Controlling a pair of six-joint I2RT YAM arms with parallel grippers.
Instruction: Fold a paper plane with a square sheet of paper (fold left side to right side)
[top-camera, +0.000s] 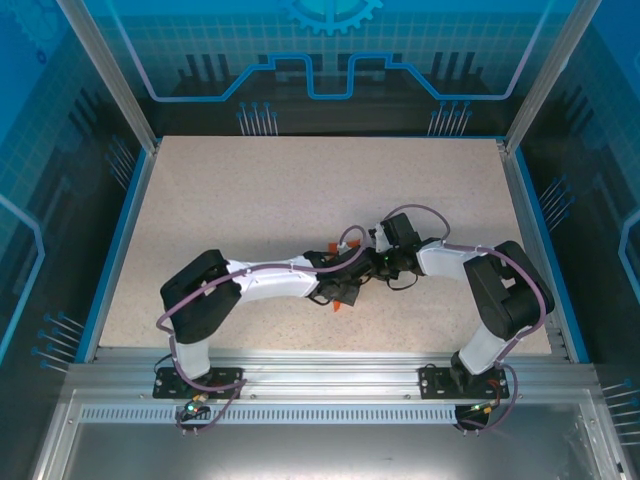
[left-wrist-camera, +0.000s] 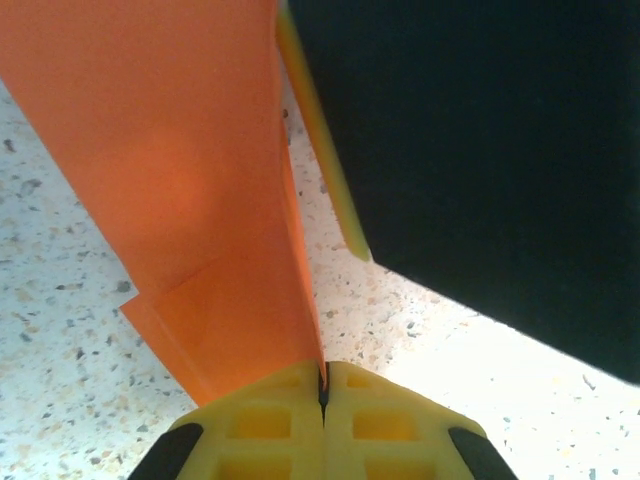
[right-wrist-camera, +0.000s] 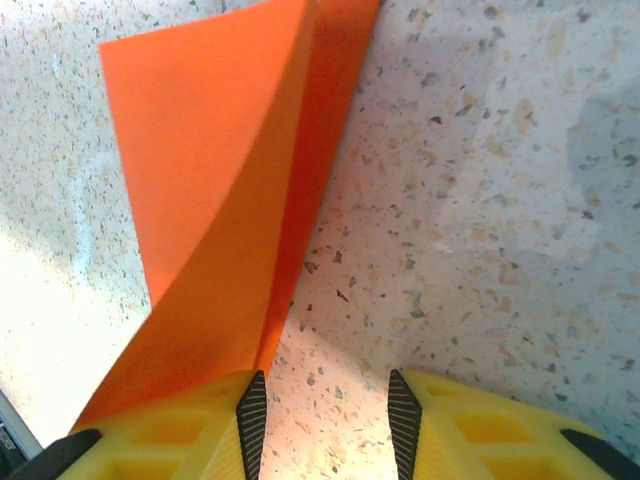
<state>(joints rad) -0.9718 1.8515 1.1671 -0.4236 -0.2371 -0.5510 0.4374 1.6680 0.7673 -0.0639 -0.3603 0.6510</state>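
1. Pinching one edge of the square sheet of paper, the left fingers are pressed fully together, with the orange edge caught in the seam between them.
2. From that grip the sheet runs straight away from the fingers, its long axis in line with their reach. It is already creased into a narrower, layered shape.
3. The right fingers stand well apart with only bare desk between the pads. They hold nothing.
4. In the right wrist view the sheet lies to the left of that gap with one flap lifted and curling. Its near end meets the left-hand finger, but whether it rests on that finger or merely beside it cannot be told.
5. The coming fold likely turns on that offset — the paper sits left of the open fingers, and the lifted flap has to travel rightwards across the crease.
6. From above, both sets of fingers meet at mid-desk over the sheet, so neither arm is clearly nearer.
7. Count: one sheet, two arms, two pairs of fingers — plus one dark body at the right of the left wrist view, probably part of the other arm.
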